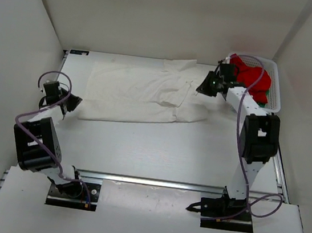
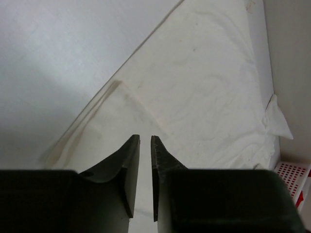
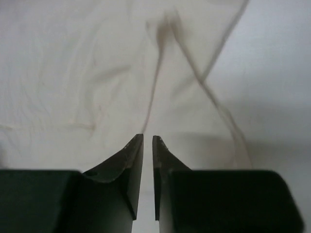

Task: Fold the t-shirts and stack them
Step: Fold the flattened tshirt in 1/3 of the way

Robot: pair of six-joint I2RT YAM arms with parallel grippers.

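A white t-shirt (image 1: 136, 94) lies spread and wrinkled across the back middle of the table, and it fills the left wrist view (image 2: 209, 87) and the right wrist view (image 3: 87, 73). My left gripper (image 1: 76, 104) (image 2: 145, 137) hovers at the shirt's near left corner. Its jaws are a narrow gap apart with nothing between them. My right gripper (image 1: 201, 88) (image 3: 147, 137) is over the shirt's right side, also slightly open and empty. A bright red t-shirt (image 1: 253, 77) is bunched in the basket, with a bit of green t-shirt (image 1: 266, 95) beside it.
The white lattice basket (image 1: 277, 92) (image 2: 291, 172) stands at the back right corner, close behind the right arm. White walls enclose the table on the left, back and right. A metal rail (image 1: 164, 184) crosses near the arm bases.
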